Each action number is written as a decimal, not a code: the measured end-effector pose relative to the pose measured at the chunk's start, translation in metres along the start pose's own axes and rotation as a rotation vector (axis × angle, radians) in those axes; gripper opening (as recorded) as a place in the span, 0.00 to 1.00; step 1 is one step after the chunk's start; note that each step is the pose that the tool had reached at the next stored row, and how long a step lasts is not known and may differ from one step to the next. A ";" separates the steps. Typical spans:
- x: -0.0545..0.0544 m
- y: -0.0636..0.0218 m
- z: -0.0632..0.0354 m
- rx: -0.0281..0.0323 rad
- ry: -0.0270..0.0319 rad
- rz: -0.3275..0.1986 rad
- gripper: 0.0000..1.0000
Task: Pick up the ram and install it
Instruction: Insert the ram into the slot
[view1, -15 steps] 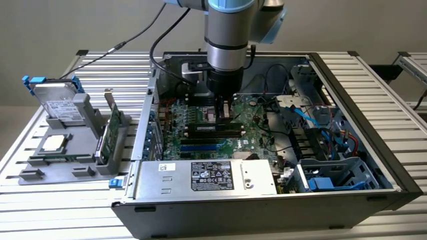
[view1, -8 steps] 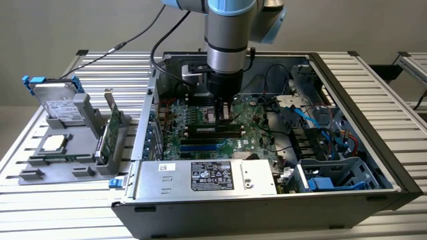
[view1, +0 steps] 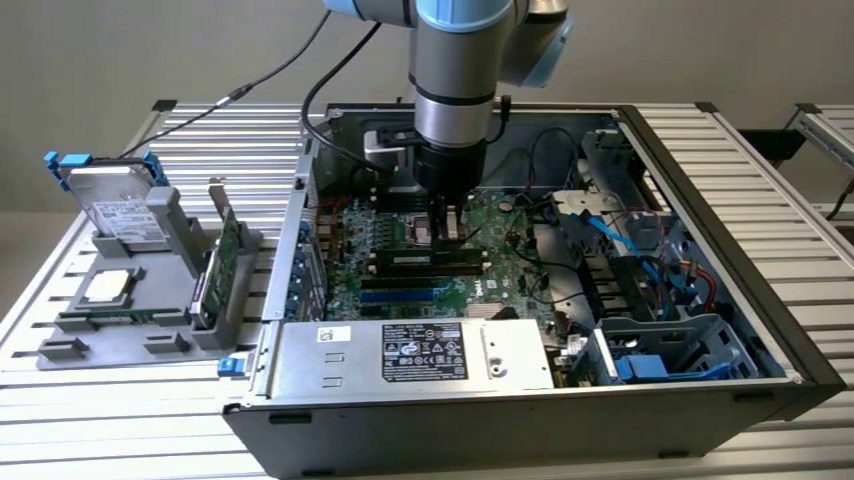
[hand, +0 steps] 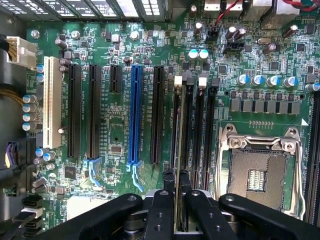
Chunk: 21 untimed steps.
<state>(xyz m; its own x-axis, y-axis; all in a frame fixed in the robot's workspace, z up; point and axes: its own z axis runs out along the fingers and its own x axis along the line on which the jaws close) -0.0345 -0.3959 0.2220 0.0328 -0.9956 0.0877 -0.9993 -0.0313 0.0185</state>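
Evidently the ram (hand: 177, 145) stands edge-on along one of the black memory slots (hand: 201, 130) on the motherboard (hand: 115, 150), near the empty processor socket (hand: 260, 175); whether it is fully seated I cannot tell. I judge this the installing step, which calls for a straight push with the board kept square to its slot. The claw (hand: 177, 182) is pinched narrowly on the ram's thin sides.

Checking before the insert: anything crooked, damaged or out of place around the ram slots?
Nothing stands out. The gripper holds the ram edge-on, parallel to the black slots on the motherboard. No stray parts or visible damage there. The CPU socket beside them is empty.
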 end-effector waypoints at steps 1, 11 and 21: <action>0.000 -0.0003 0.0001 -0.0001 0.0000 0.000 0.15; 0.000 -0.0005 0.0016 -0.0032 0.0016 0.000 0.15; 0.000 -0.0019 0.0017 -0.0103 0.0043 -0.005 0.15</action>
<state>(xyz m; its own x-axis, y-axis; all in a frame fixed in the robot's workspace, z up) -0.0327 -0.3958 0.2203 0.0384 -0.9950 0.0919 -0.9989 -0.0359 0.0292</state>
